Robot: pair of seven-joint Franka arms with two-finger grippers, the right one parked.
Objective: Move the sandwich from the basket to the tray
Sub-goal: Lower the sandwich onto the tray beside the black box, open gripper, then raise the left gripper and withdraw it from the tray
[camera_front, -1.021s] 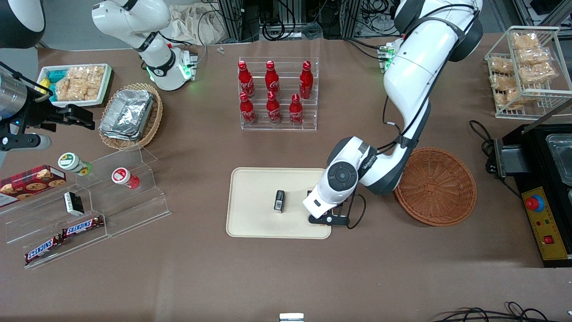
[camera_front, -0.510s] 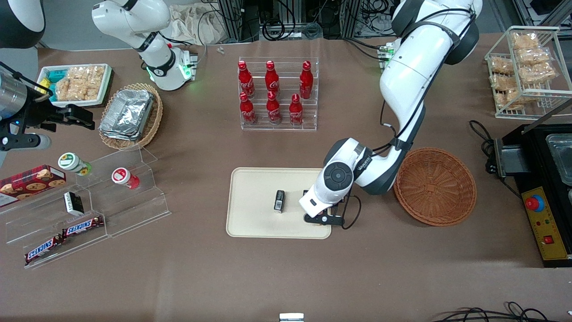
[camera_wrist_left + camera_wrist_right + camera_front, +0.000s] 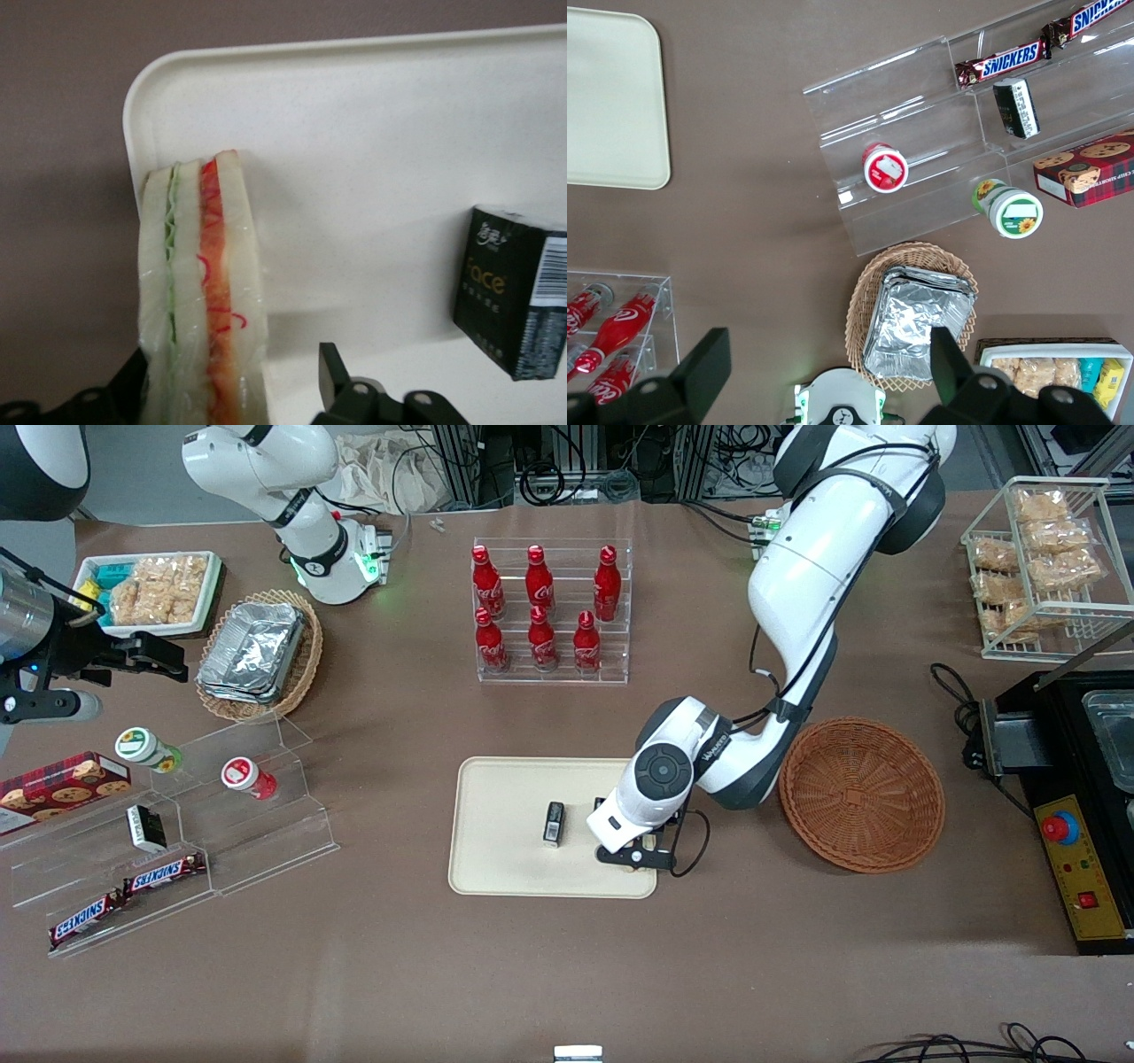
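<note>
Over the tray (image 3: 505, 824) now, and the delivery step is on: starting at the tray's middle there is a small black box (image 3: 554, 822) standing on it, and just beside that, toward the basket, the gripper (image 3: 631, 856) hangs low over the tray's corner nearest the front camera at the basket end. From the wrist camera the sandwich (image 3: 202, 292) stands on edge in that rounded corner, green and red layers showing, one finger (image 3: 332, 376) apart from its face, the other finger hidden by it, and it is let go. The basket (image 3: 861, 794) just beside the tray sits bare. By my reckoning what is left is a straight lift, keeping clear of the box so the wedge does not topple.
</note>
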